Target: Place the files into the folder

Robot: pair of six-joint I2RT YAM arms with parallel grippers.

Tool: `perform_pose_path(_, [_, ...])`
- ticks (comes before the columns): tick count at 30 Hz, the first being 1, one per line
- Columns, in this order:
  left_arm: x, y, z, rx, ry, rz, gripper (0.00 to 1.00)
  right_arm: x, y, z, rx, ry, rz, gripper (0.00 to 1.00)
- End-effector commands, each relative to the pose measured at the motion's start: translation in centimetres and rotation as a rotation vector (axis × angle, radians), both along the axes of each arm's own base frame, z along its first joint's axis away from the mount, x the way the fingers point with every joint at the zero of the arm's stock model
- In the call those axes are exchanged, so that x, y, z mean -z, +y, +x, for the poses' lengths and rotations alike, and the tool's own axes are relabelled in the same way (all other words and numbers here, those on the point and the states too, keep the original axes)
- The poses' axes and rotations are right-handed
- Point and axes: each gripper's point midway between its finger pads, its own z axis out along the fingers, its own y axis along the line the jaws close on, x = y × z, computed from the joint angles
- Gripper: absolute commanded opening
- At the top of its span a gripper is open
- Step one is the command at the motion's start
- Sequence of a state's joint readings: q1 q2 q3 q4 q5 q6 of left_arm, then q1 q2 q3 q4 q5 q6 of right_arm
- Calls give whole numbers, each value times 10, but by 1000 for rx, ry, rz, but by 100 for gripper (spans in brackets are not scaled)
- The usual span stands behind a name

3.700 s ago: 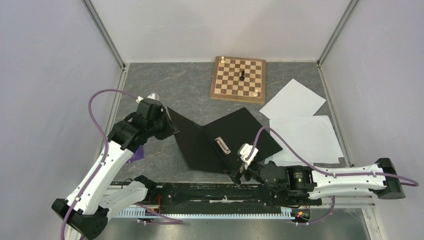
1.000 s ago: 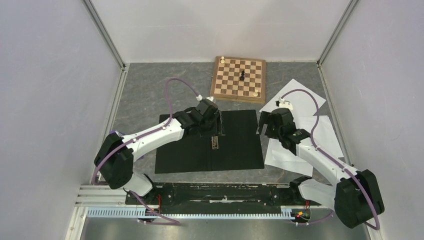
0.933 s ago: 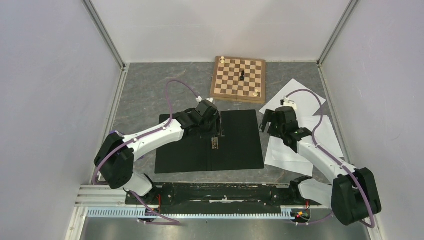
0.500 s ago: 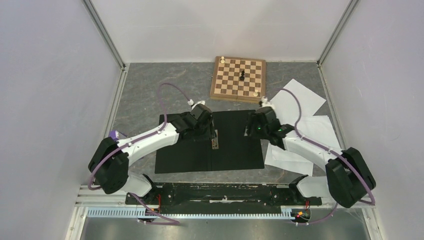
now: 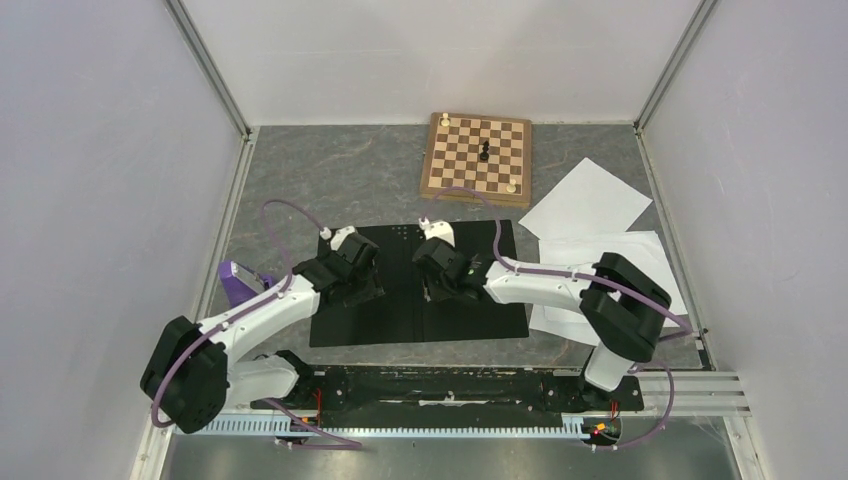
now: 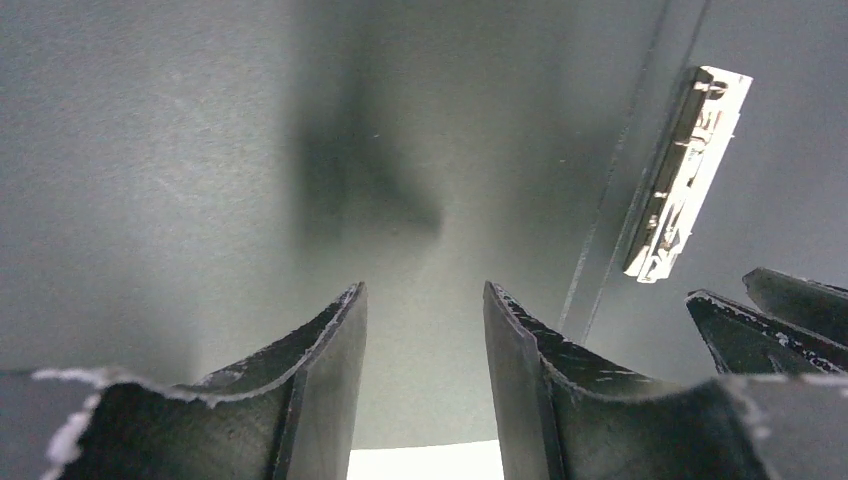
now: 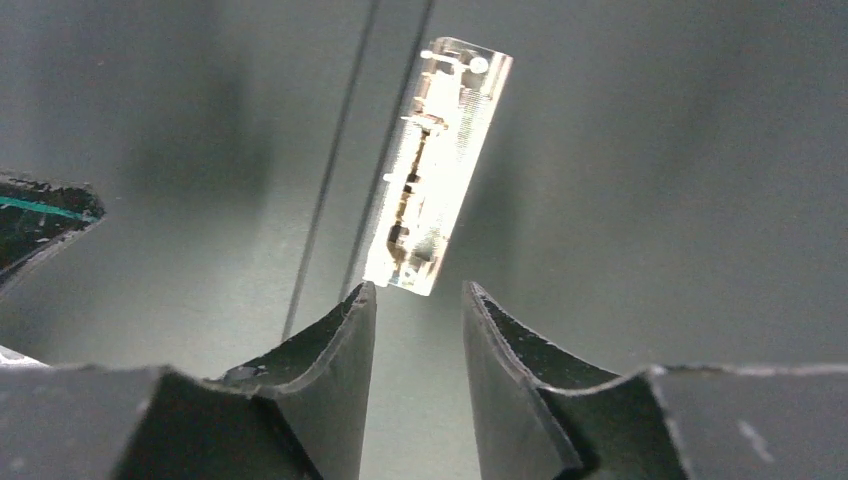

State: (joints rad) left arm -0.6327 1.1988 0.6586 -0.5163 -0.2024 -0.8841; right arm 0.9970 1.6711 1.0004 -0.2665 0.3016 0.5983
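Observation:
The folder (image 5: 470,300) lies open and flat on the table, black inside up. Its metal spine clip (image 7: 435,165) shows in both wrist views, also as the clip (image 6: 680,175). My left gripper (image 5: 360,283) hovers low over the folder's left panel (image 6: 200,150); the left gripper (image 6: 423,290) is open with nothing between its fingers. My right gripper (image 5: 432,283) sits over the spine; the right gripper (image 7: 419,290) is narrowly open and empty, with the clip's near end just ahead of its tips. The files (image 5: 605,270), white sheets, lie on the table right of the folder.
A wooden chessboard (image 5: 477,158) with a few pieces stands behind the folder. A purple metronome (image 5: 235,282) is at the left, partly behind my left arm. Another white sheet (image 5: 588,200) lies angled by the chessboard. Grey walls close in both sides.
My right arm has swung left from above the files to the folder's spine, its jaws narrowing. My left arm has drawn back toward the near left of the folder.

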Motion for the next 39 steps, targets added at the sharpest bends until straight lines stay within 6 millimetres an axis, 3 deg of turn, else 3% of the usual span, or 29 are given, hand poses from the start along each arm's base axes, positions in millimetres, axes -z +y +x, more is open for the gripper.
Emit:
perform_pose_path(1, [0, 19, -1, -105, -35, 21, 51, -15, 13, 8, 2, -67, -38, 37])
perform_pose_path(13, [20, 46, -21, -223, -38, 41, 31, 0, 31, -4, -46, -44, -73, 28])
perform_pose_path(19, [33, 51, -27, -250, -14, 53, 3, 2, 34, -3, -46, -48, -101, 25])
perform_pose_path(31, [42, 56, -32, -271, 1, 69, 2, 16, 33, -4, -49, -28, -140, 18])
perform_pose_path(39, [41, 60, -33, -282, -1, 83, 2, 25, 20, -5, -28, -24, -194, 11])
